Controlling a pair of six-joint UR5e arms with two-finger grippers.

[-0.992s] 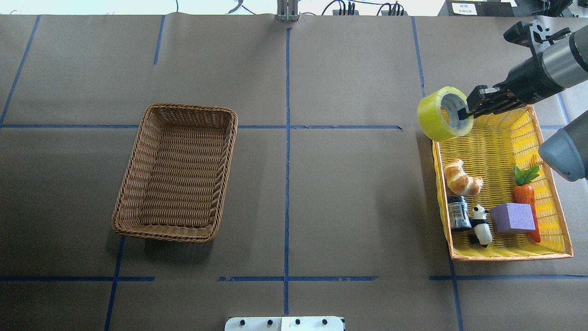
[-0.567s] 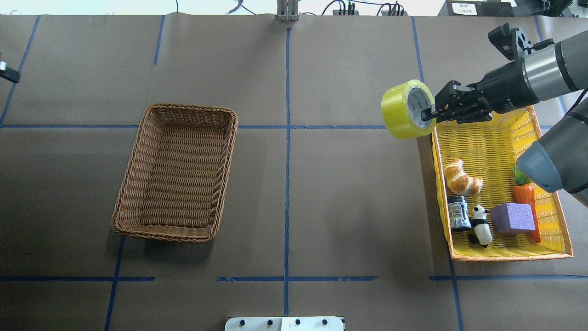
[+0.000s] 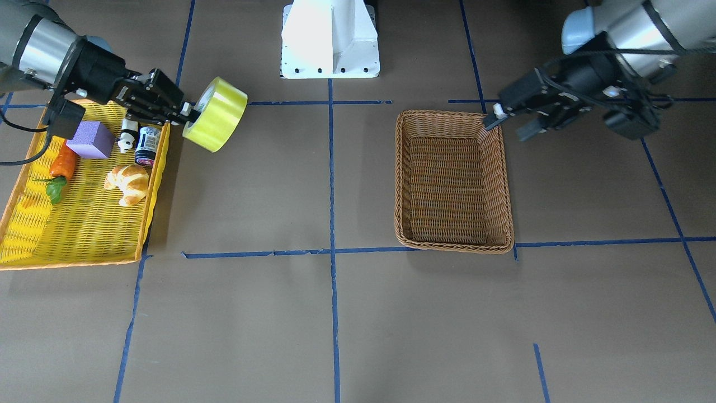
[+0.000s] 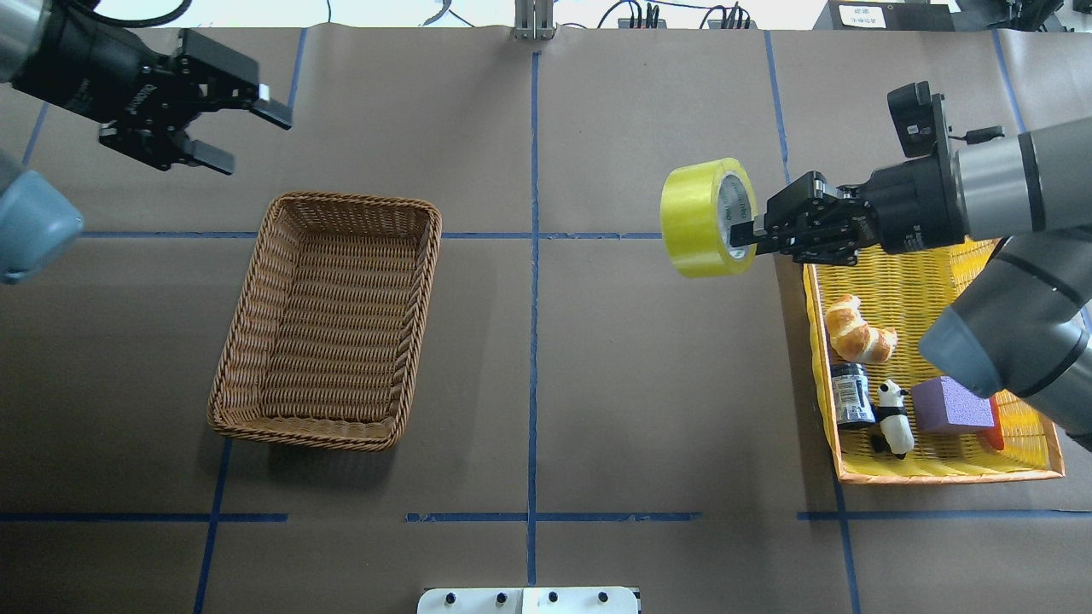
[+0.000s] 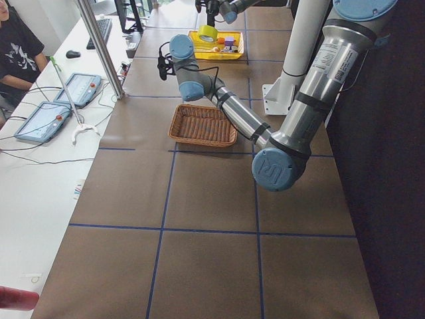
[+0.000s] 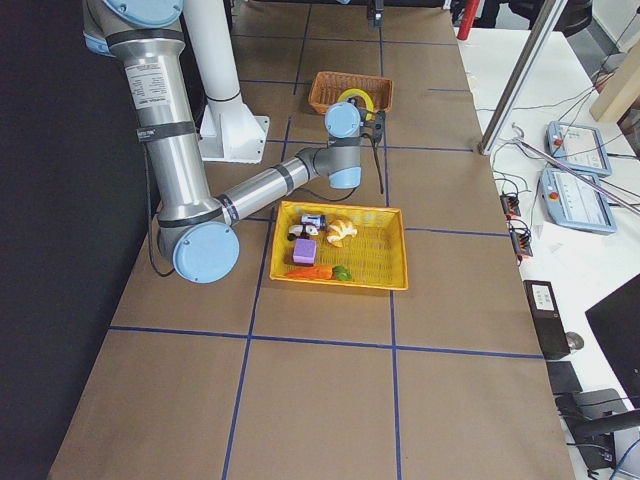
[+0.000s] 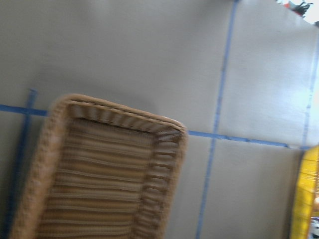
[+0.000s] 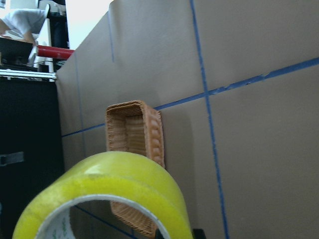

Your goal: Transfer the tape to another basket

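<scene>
The yellow tape roll (image 4: 706,217) hangs in the air, clear of the table, left of the yellow tray. My right gripper (image 4: 749,239) is shut on the tape, one finger inside its white core. The tape also shows in the front view (image 3: 216,114) and fills the bottom of the right wrist view (image 8: 107,196). The brown wicker basket (image 4: 328,320) lies empty on the left half of the table, also in the front view (image 3: 453,182) and the left wrist view (image 7: 99,174). My left gripper (image 4: 247,128) is open and empty, above the table beyond the basket's far left corner.
The yellow, orange-rimmed tray (image 4: 930,264) at the right holds a croissant (image 4: 857,331), a small dark jar (image 4: 851,394), a panda figure (image 4: 894,418), a purple block (image 4: 951,403) and a carrot. Blue tape lines cross the brown paper table cover.
My right gripper has carried the tape leftward, off the tray's corner and out over the table. My left arm has come into view at the top left.
</scene>
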